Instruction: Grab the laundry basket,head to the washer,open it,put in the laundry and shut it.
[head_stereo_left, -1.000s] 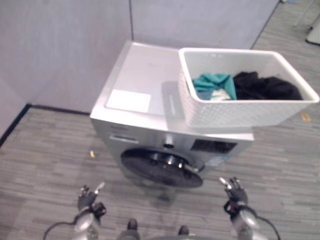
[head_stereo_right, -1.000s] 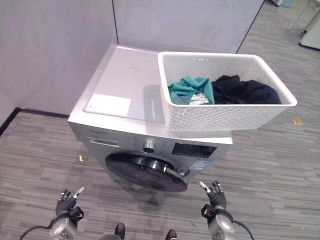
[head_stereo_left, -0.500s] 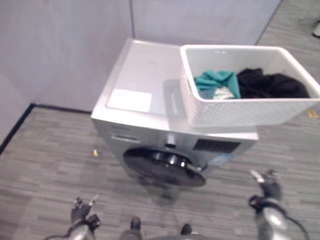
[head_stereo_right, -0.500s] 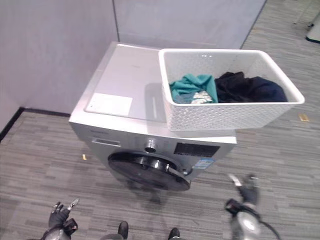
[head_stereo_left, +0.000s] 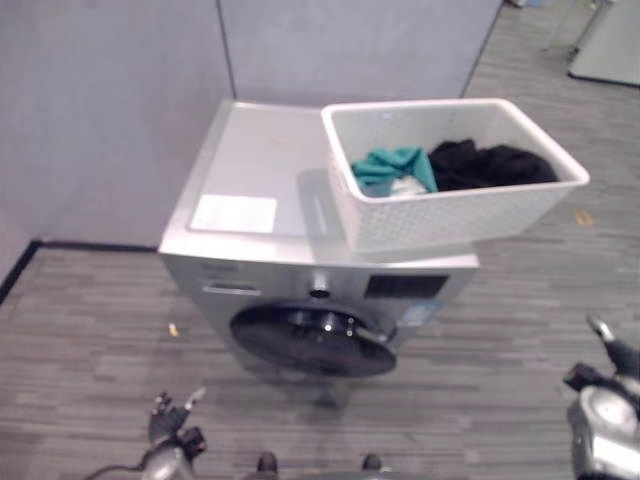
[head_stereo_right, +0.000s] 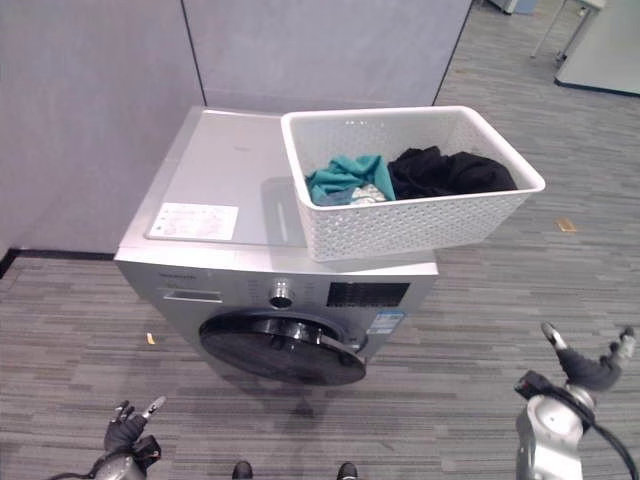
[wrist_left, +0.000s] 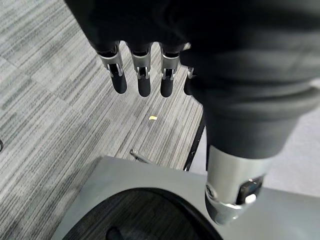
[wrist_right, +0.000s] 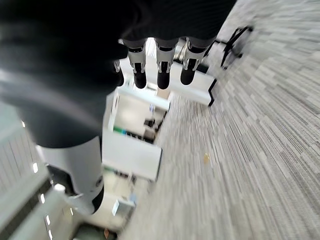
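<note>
A white perforated laundry basket (head_stereo_right: 420, 215) stands on the right part of the silver washer's top (head_stereo_right: 225, 175), overhanging its right edge. Inside lie a teal garment (head_stereo_right: 340, 178) and black clothes (head_stereo_right: 445, 172). The washer's round dark door (head_stereo_right: 280, 345) on the front is ajar. My left hand (head_stereo_right: 128, 432) hangs low at the lower left, fingers straight and empty; its fingers (wrist_left: 142, 75) point over the floor near the washer front. My right hand (head_stereo_right: 585, 368) is raised at the far right, away from the washer, fingers (wrist_right: 160, 65) straight, holding nothing.
Grey partition walls (head_stereo_right: 90, 90) stand behind and left of the washer. Striped grey carpet (head_stereo_right: 450, 330) surrounds it, with small yellow scraps (head_stereo_right: 150, 338) on it. White office furniture (head_stereo_right: 600, 50) stands far back right.
The camera has shifted, sliding the washer and basket leftward in view. My right hand has swung out to the right, away from the washer front. The left hand stays low.
</note>
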